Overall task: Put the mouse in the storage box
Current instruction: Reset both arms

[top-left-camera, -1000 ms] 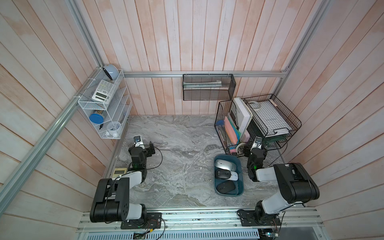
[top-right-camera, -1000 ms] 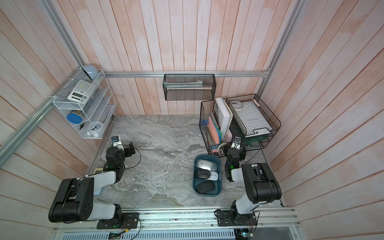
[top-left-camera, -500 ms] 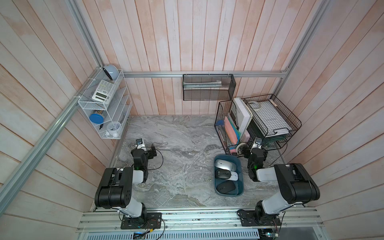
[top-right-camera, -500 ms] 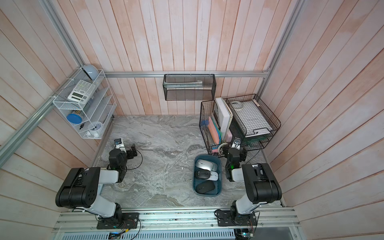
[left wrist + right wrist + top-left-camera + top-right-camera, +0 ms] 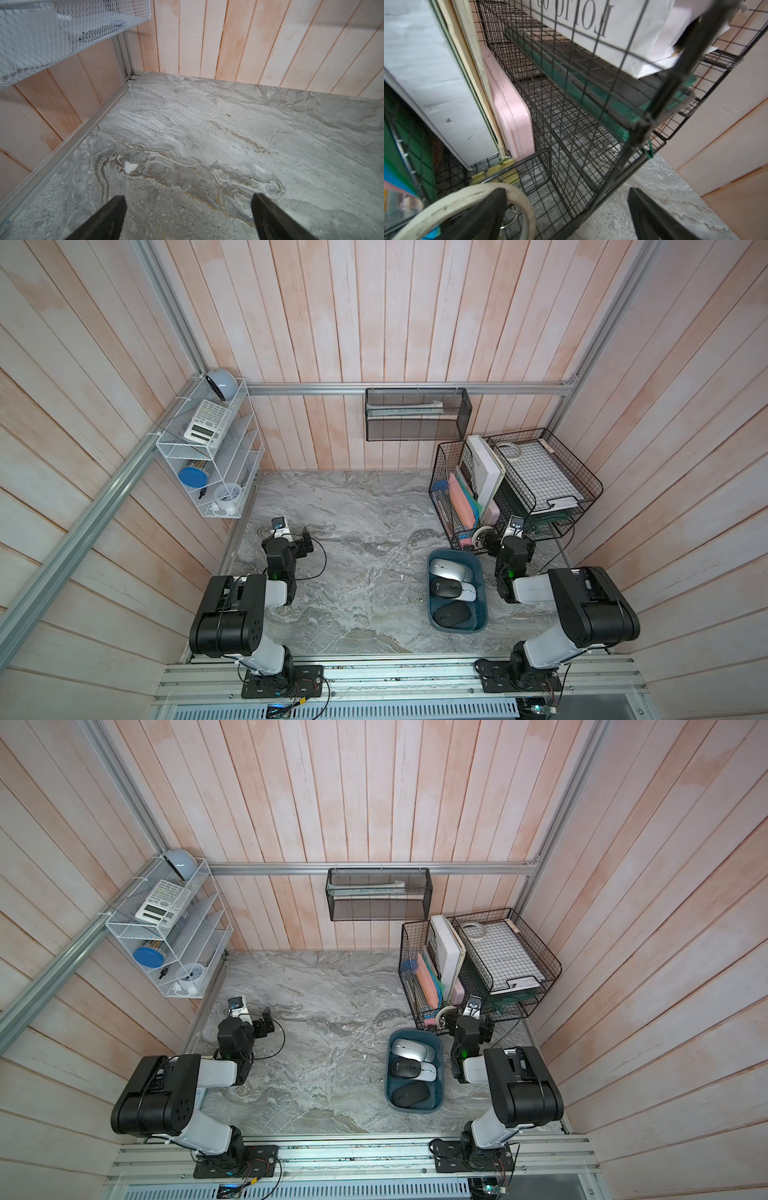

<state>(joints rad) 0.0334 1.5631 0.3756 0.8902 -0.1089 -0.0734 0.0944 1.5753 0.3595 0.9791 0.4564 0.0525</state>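
Note:
The storage box (image 5: 482,602) (image 5: 440,1088), a shallow teal bin, sits on the marble table right of centre. Several mice lie in it: a silver mouse (image 5: 448,570) at the far end, a black one (image 5: 444,587) beside a white one (image 5: 468,592), and another black one (image 5: 452,615) at the near end. My right gripper (image 5: 509,542) (image 5: 566,192) is open and empty, to the right of the box, its tips against the black wire baskets. My left gripper (image 5: 305,541) (image 5: 188,197) is open over bare marble at the table's left side.
Black wire baskets (image 5: 519,485) with books, folders and papers stand at the back right. A tape roll (image 5: 467,199) hangs just in front of one right finger. A white wire rack (image 5: 208,464) is on the left wall and a black mesh basket (image 5: 417,418) on the back wall.
The left arm has folded back, its elbow rising and its gripper shifting slightly to the right. The right arm has hardly moved. The mice in the box lie as before.

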